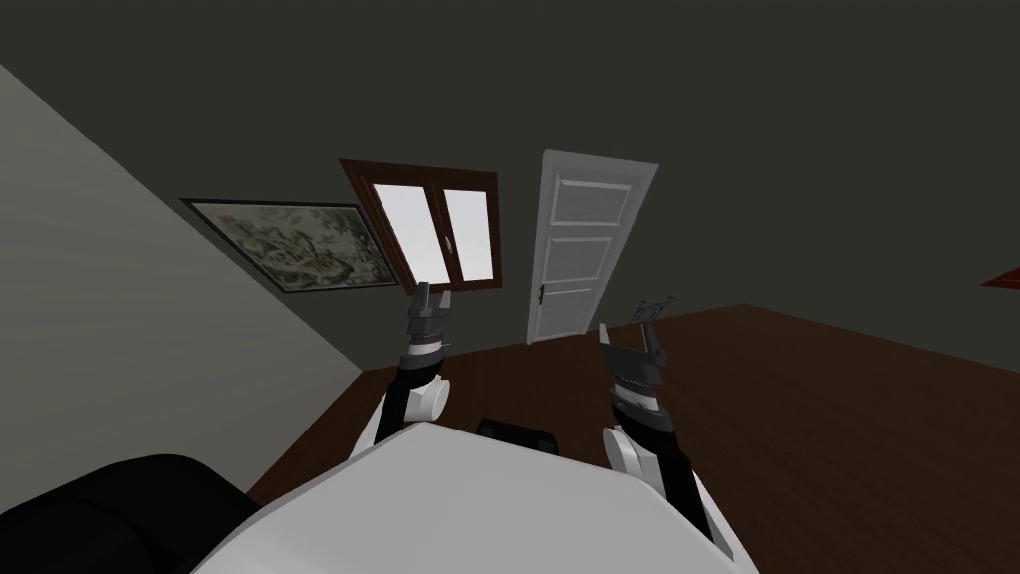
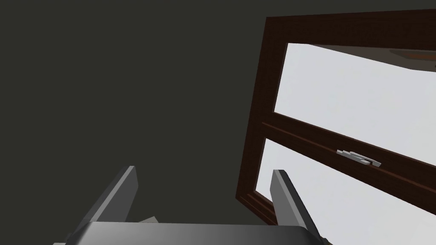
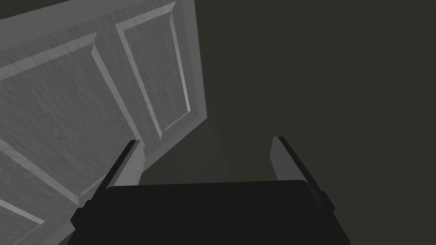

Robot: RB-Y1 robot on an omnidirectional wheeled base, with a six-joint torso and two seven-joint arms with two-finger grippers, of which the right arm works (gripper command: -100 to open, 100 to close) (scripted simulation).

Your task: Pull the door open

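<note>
Head view, and there's the door [image 1: 583, 244] on the far wall, white, three panels stacked one above the other, standing shut in its frame. Its long axis runs floor to ceiling; the lean is the camera's own slant. Its panelled face looks this way across the dark wood floor [image 1: 797, 419]. A small dark handle [image 1: 542, 293] sits on the door's left edge, low down, probably a lever, though it is too small to be sure. Just left of the door is a brown-framed window [image 1: 438, 224], and left again a framed picture [image 1: 294, 246].

Both arms are up in front of me, well short of the door. The left pincer [image 1: 433, 295] is raised toward the window, fingers spread wide, nothing between them. The right pincer [image 1: 630, 337] lines up nearer the door, and its wrist view has the right pincer [image 3: 206, 140] wide and empty, with the door's [image 3: 64, 106] grey panels slanting past one finger [image 3: 127, 163] and cut off at the picture's edge.
</note>
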